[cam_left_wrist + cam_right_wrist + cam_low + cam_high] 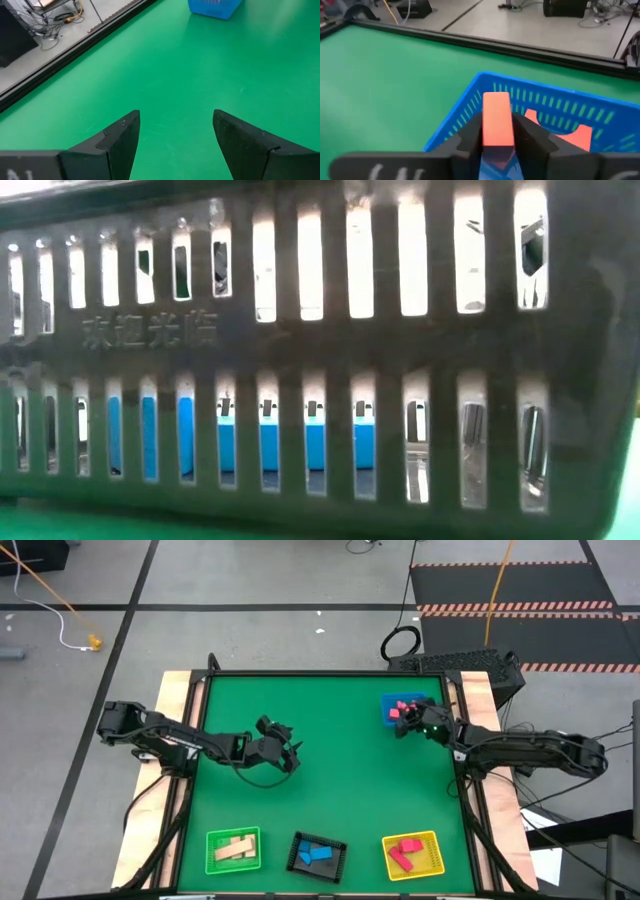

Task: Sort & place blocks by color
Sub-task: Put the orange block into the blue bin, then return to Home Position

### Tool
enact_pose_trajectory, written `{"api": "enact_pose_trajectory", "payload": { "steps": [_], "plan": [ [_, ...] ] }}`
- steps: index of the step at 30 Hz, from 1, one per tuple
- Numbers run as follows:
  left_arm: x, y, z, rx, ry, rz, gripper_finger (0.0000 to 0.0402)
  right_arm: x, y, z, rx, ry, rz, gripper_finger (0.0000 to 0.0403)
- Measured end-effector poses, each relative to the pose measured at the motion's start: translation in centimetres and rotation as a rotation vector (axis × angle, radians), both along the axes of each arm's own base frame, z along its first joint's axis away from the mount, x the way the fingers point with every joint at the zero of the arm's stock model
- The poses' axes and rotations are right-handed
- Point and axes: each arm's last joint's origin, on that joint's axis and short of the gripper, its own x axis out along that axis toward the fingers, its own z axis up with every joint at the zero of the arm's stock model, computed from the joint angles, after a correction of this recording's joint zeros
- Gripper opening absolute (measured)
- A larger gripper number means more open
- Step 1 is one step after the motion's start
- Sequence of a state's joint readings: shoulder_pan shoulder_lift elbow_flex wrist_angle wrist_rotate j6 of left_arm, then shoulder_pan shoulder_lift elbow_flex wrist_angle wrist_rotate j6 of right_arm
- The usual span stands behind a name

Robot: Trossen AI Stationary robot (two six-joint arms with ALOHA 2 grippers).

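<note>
Red block (497,119) between right hand (496,136) fingers

Even bright overhead light, soft shadows; low view blurred, backlit through black tray (330,330) slots.

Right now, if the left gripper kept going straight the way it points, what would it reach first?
Most likely the blue tray. The left gripper is open over bare green mat, with nothing between it and the tray ahead. Depth is hard to judge; it might brush the mat first.
</note>
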State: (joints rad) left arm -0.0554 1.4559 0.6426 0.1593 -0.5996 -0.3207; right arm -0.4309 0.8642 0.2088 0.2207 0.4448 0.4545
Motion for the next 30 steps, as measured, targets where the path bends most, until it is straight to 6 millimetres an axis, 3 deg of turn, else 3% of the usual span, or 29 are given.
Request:
{"api": "enact_pose_trajectory", "payload": {
  "steps": [14, 23, 30],
  "plan": [
    [-0.1, -0.3, 0.4, 0.036, 0.014, -0.039, 0.0253, 0.2, -0.3, 0.5, -0.038, -0.05, 0.016, 0.0233],
    [-1.0, -0.3, 2.5, 0.033, -0.058, -0.042, 0.0253, 0.3, -0.2, 0.7, -0.031, -0.086, 0.047, 0.026],
    [-3.7, -0.3, 5.8, -0.048, -0.091, -0.203, 0.0253, 0.8, 0.0, 1.7, -0.025, -0.21, 0.189, 0.0259]
  ]
}}
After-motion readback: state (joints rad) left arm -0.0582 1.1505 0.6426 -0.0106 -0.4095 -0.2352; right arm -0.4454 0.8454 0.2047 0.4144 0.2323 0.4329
